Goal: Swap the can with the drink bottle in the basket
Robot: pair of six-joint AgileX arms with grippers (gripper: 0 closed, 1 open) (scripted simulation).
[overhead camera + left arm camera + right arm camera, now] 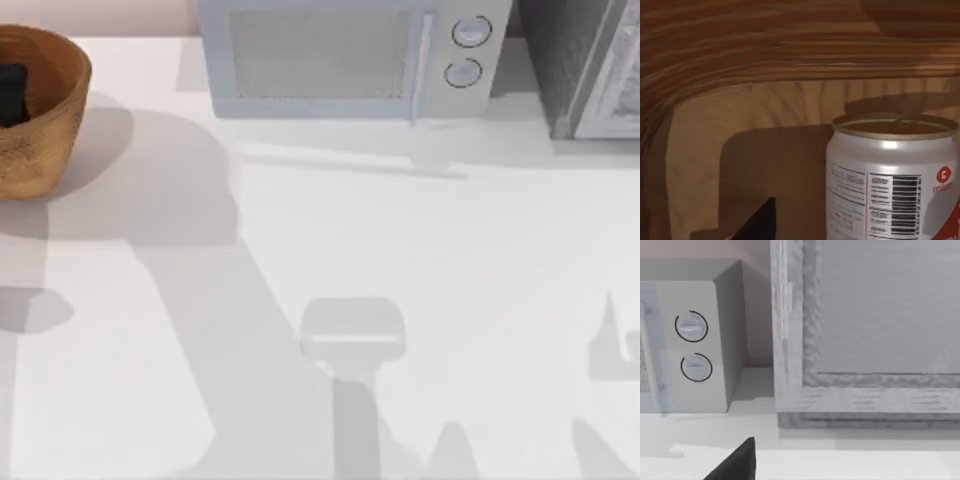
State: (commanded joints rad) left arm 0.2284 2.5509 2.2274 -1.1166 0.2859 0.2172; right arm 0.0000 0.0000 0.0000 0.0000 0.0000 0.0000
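Silver can [892, 180] with barcode and red markings stands upright close before the left jaws [757, 222], just off to one side of them, inside the basket [765, 60]; ribbed wooden wall rises behind it. One dark fingertip shows; whether the left jaws are parted or closed, cannot tell. From above, basket [45, 130] sits at the surface's [400, 250] far left corner, dark shape within. Right jaws [735, 465] face a microwave [695, 345] and a grey cabinet [865, 330], parked; state cannot tell.

Judgement: step in hand is reaching for the can. Centre the jaws on its body, below the rim, clear of the basket wall, then lift straight.
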